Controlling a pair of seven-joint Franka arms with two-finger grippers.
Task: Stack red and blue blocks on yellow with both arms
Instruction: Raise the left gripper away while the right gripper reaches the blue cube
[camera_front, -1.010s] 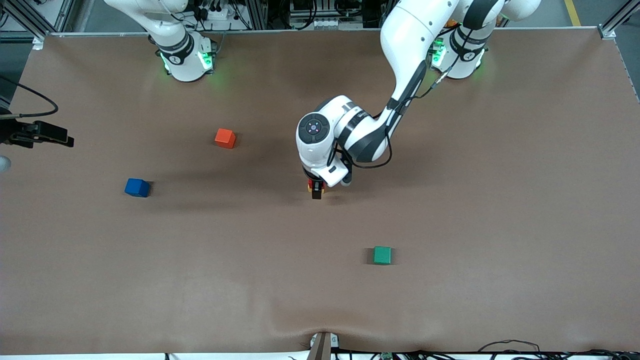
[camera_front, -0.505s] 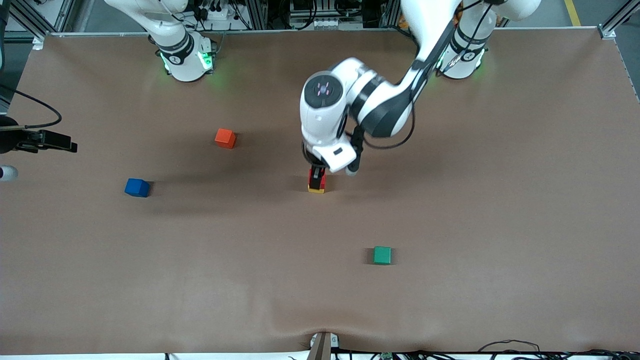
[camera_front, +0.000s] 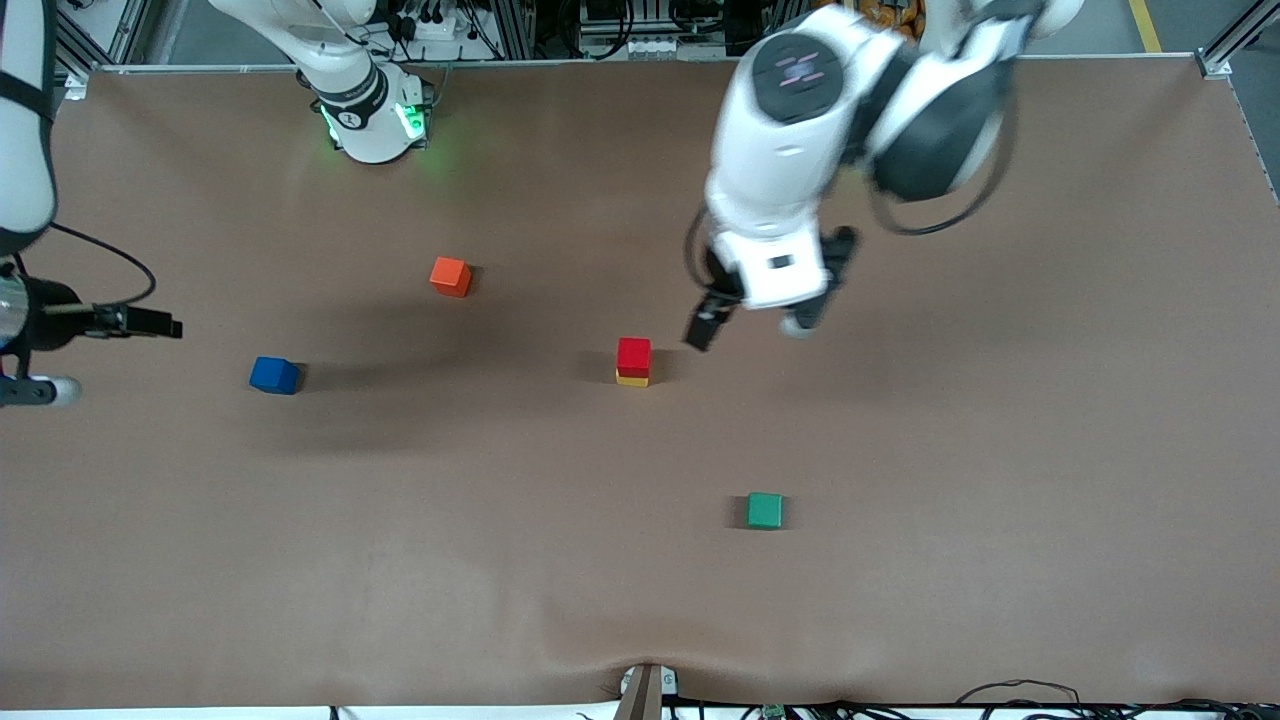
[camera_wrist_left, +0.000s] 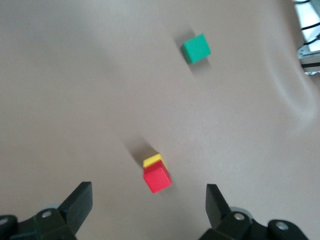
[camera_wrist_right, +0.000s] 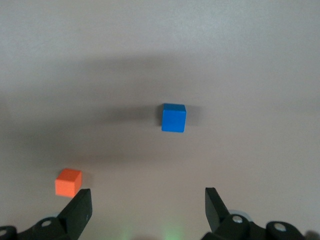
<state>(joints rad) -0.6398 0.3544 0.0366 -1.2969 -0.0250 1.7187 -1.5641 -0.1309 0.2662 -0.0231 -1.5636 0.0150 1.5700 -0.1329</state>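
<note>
On yellow cube (camera_front: 632, 381), red cube (camera_front: 633, 355) (seemingly flush), left claw (camera_front: 755, 328) raised

You have five cubes on the table (camera_front: 1000, 450), one of each colour: one red cube (camera_front: 633, 355), one yellow cube (camera_front: 632, 380), one blue cube (camera_front: 273, 375), one orange-red cube (camera_front: 450, 276), one green cube (camera_front: 765, 510). Count one stack of two, red on yellow; three cubes sit singly. Two arms, each with one gripper: left gripper (camera_front: 760, 325), right gripper (camera_front: 110, 350). Each gripper shows two fingers.
</note>
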